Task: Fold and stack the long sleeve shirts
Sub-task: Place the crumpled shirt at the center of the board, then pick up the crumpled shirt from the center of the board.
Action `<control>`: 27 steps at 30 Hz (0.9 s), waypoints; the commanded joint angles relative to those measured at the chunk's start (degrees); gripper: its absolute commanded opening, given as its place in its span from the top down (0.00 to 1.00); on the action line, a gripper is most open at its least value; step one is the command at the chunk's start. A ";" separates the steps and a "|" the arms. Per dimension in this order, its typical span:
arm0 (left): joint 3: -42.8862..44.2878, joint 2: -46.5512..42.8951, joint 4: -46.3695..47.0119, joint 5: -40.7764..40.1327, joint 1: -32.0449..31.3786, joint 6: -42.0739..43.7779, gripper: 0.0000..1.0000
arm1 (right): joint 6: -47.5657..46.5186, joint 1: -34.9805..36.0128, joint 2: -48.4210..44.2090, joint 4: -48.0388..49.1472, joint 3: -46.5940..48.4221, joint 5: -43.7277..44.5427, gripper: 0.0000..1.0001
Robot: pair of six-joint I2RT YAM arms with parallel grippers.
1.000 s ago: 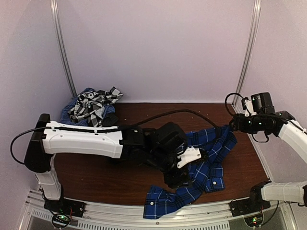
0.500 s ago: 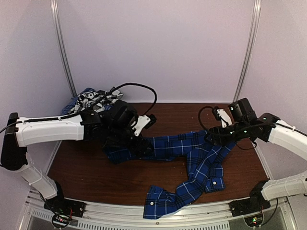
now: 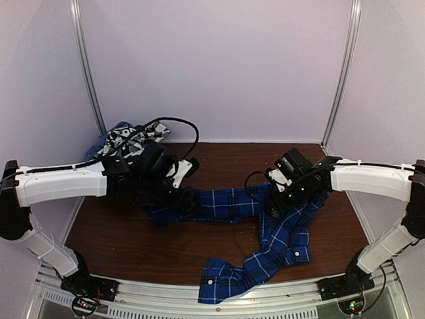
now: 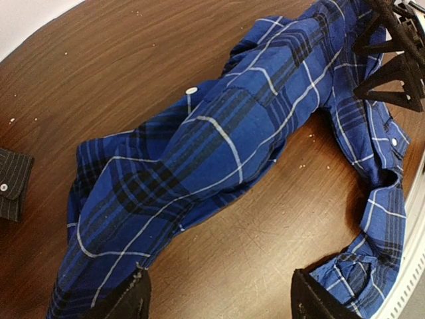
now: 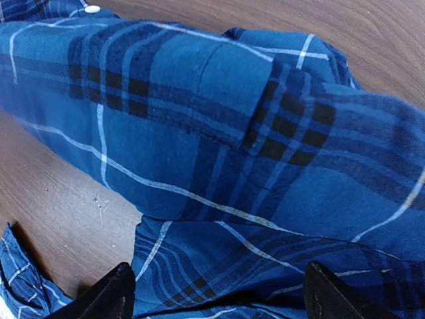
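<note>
Across the middle of the brown tabletop [image 3: 133, 239] lies the blue plaid shirt [image 3: 229, 203], unfolded and rumpled. One long band of it runs left to right between the two hands. The rest bends down toward the near edge and ends in a cuff [image 3: 216, 282] just beside the front rail [image 3: 166, 291].

Left hand [image 3: 178, 199] sits low over the left end of the shirt. In its wrist view the left hand [image 4: 222, 296] is released: fingers [image 4: 133, 299] wide apart, bare wood between them, nothing gripped. One finger is right at the shirt's [image 4: 199, 153] hem; cannot tell if it touches. A white button [image 4: 191, 90] shows on the upper fold.

Right hand [image 3: 273, 203] is low over the shirt's middle, where the band meets the bent part. In its wrist view the right hand [image 5: 219, 282] is also released: fingers [image 5: 113, 296] spread wide above flat cloth, no pinch visible. The shirt [image 5: 232, 133] fills that view, pocket edge showing.

Back left corner: a heap with a black-and-white plaid shirt [image 3: 129, 143] on top of a pale-blue shirt [image 3: 93, 158], well apart from the blue one. A bit of dark pinstripe shirt [image 4: 12, 183] shows at the left edge of the left wrist view, flat on the wood, near the blue shirt but not touching it.
</note>
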 commanded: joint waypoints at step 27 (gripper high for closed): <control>-8.14 -5.81 -0.58 -0.79 5.19 -0.96 0.22 | 1.80 2.58 5.89 8.36 -4.22 4.29 1.00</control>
